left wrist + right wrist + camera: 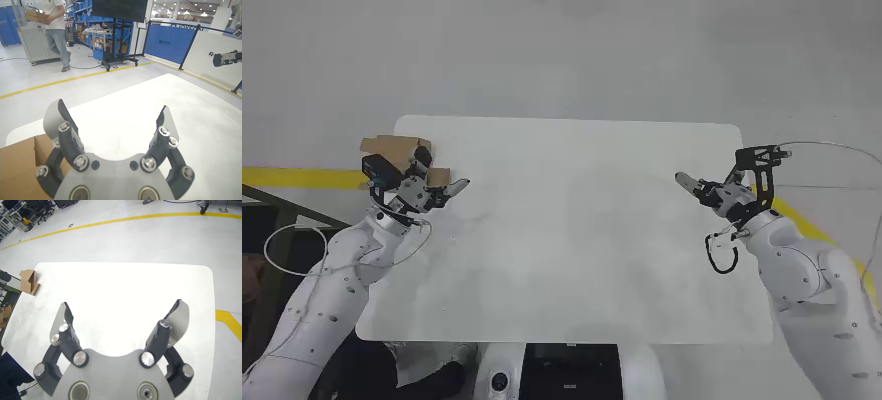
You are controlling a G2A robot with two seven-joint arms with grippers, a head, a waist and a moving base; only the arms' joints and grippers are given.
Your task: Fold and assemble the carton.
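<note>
Left end effector [112,109]: jaws spread wide, nothing between the pads, held well above the desk [132,94]. In the top view, the left end effector [447,187] points across the desk toward the right one.

Right end effector [122,306]: jaws likewise spread wide and empty, above the opposite side of the desk [122,281]. In the top view, the right end effector [687,182] faces the left one, and the two are well apart.

Desk [572,250]: white top with rounded corners, lying under both end effectors. A bare stretch runs between them.

Carton [28,281]: brown cardboard, partly opened with flaps standing up. It sits on the desk corner just beside the left end effector, on the side turned away from the right end effector. In the top view, the carton [392,147] lies at the far corner and part of it reaches past the desk edge. In the left wrist view, the carton [17,157] lies close behind one finger [54,117]; whether they touch cannot be told. It is well apart from the right end effector.
</note>
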